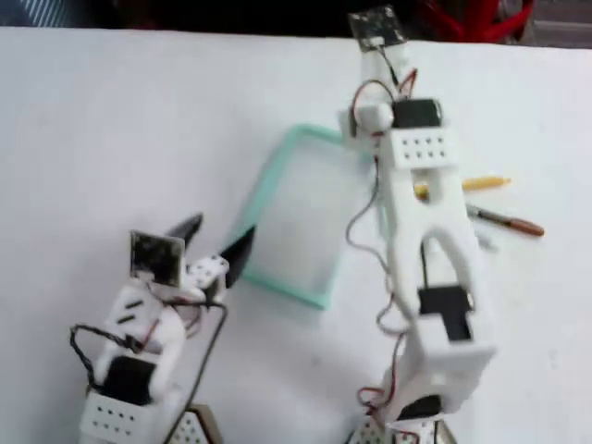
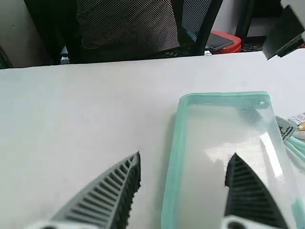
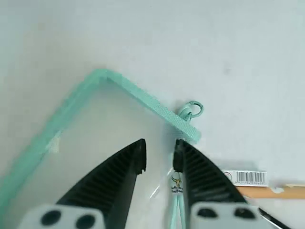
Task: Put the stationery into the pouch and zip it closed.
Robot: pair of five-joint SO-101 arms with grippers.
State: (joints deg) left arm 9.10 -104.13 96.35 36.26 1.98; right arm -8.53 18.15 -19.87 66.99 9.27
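Now R end effector (image 3: pixel 159 145) over pouch (image 3: pixel 95 124).

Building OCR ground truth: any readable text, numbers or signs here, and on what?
Barcode sticker beside the pencil: bars with digits below, too small to read.
Tag on teal strings by the pouch corner: a small mark and print, too small to read.
White label beside the pouch, left wrist view: print blurred, unreadable.
Nothing is legible enough to quote.
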